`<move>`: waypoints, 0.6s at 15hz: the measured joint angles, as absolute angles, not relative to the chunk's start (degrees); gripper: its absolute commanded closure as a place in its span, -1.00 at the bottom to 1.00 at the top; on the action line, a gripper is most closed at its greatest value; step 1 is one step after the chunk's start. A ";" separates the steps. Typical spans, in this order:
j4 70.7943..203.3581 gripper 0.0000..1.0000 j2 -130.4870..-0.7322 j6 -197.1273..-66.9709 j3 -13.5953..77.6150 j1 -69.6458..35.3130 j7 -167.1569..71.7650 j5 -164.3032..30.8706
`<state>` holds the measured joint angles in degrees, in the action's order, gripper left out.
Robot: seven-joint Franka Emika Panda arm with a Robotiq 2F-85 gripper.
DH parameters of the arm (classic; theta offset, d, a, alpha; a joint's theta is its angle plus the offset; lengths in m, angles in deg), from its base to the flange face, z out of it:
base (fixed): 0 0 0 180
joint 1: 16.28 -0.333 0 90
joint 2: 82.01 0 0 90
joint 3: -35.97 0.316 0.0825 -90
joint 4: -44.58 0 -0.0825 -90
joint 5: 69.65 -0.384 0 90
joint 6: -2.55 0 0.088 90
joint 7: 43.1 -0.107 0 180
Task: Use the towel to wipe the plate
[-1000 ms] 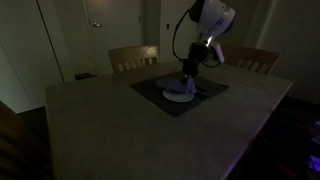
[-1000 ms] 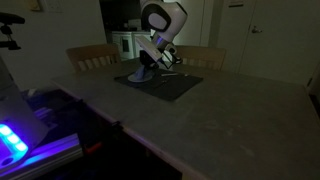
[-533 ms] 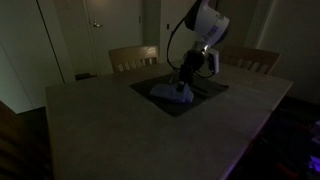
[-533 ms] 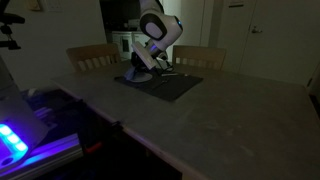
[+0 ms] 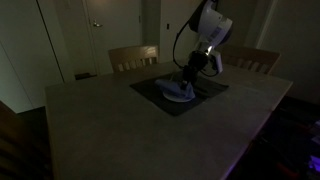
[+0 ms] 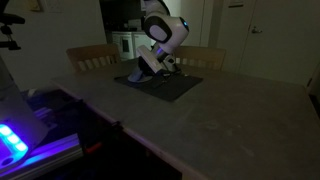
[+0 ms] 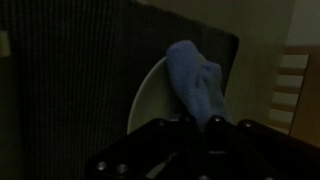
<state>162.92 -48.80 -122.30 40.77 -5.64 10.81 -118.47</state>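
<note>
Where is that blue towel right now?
In the wrist view, right of centre, the blue towel lies on the white plate, pinched by the hand, over the dark placemat.

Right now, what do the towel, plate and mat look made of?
Towel: soft blue cloth, likely terry; it slumps and folds.
Plate: white, smooth, probably ceramic or plastic; too dim to tell.
Mat: dark woven fabric or vinyl, fine ribbed texture, matte.
</note>
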 measured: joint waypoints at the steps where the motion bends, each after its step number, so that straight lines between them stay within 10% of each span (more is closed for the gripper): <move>1: 162.32 0.95 -49.18 -122.44 40.60 -5.85 10.71 -117.99; 9: 151.65 0.95 -50.06 -122.28 40.91 -9.66 5.15 -106.63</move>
<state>151.65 -50.06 -122.28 40.91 -9.66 5.15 -106.63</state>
